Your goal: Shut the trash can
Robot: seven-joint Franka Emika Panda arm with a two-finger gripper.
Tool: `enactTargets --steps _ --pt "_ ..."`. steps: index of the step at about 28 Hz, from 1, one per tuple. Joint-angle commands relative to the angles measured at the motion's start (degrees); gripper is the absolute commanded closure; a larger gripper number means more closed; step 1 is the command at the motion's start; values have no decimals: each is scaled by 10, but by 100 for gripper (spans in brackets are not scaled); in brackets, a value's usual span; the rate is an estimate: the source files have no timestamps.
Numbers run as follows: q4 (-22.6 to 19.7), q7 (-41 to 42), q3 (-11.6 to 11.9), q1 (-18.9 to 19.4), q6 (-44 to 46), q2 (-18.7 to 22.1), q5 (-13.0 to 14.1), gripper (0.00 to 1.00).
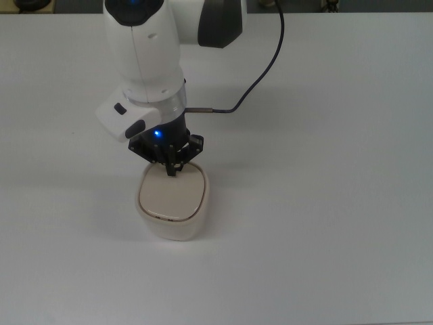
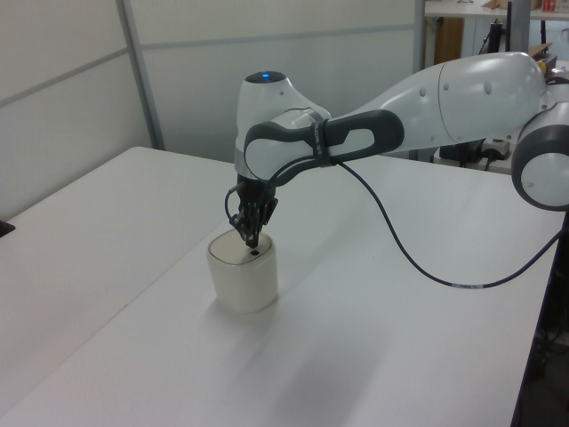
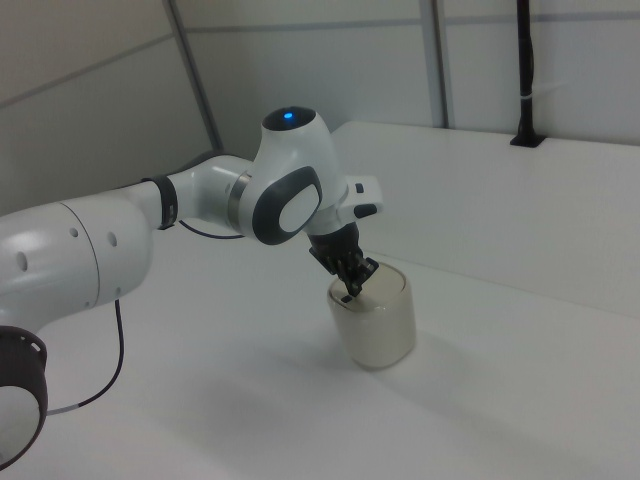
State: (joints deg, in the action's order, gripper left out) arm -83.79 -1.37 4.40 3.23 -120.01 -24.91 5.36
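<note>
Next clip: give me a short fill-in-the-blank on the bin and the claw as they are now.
1. The trash can's lid lies ____ in the rim.
2. The claw hangs over the lid's ____ edge in the top view.
3. The cable running to the arm is ____ in colour.

Missing words: flat; upper; black

Table [image 1: 325,223] open around trash can [image 1: 172,210] (cable [image 1: 264,68] overhead).
</note>
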Motion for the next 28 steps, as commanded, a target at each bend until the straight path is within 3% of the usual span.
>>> enactTargets --steps 1,6,10,12,16,28 --pt "0 2 3 1 26 22 -7 94" --pt "0 2 3 1 50 37 -8 89" --pt "8 1 3 3 99 46 -39 25" --pt "13 1 0 4 139 49 -73 0" --pt "13 1 -3 7 164 51 -92 0" --pt "13 2 -3 7 182 59 -93 0"
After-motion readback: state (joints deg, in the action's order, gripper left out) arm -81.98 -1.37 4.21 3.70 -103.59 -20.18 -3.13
